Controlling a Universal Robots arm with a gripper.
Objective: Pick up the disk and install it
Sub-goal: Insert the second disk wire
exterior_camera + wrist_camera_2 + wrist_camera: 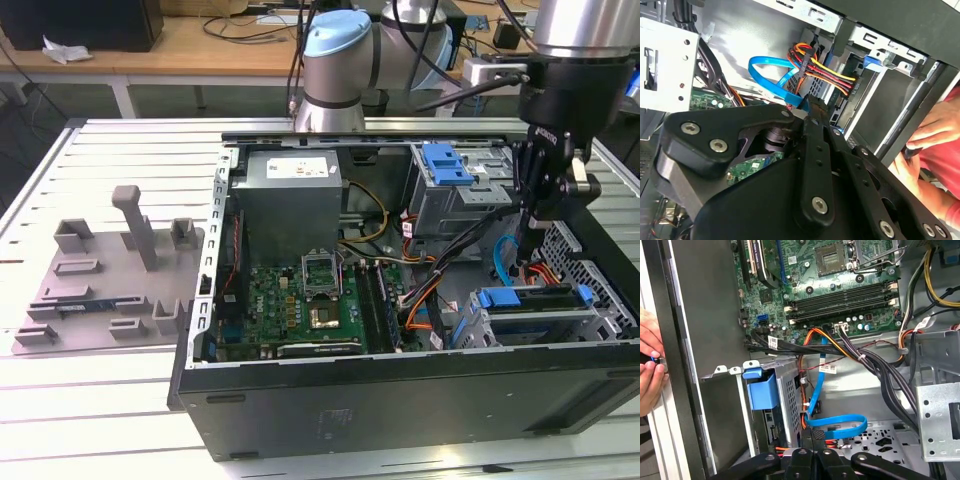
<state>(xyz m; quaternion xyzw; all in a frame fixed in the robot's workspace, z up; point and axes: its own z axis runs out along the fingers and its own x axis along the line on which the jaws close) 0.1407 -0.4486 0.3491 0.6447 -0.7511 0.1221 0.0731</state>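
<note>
The exterior view takes in the whole open computer case (400, 410) lying on the slatted tabletop (90, 410), with a grey holder plate (100, 285) beside it toward the exterior view's left. The arm reaches down into the case at the exterior view's right, and the gripper (527, 238) hangs just above the lower drive cage. There the disk (535, 300) stands on edge in the cage, a blue rail along its upper edge; whether it is fully seated cannot be told. The fingers are drawn together and apart from the disk, and it is not clear whether anything is pinched between them.

In the first wrist view the closed gripper (817, 432) points at a looped blue flat cable (840, 422), with the motherboard (840, 290) spread out beyond it and a blue plastic tab (761, 390) at the front of a metal cage. A person's hand (650, 365) holds a small dark object outside the case wall.

The second wrist view looks past the gripper (812, 102) from the other side, showing the blue flat cable (772, 70) just beyond the tips, a bundle of red, yellow and black wires (825, 67), and the hand (935, 130) outside the case.
</note>
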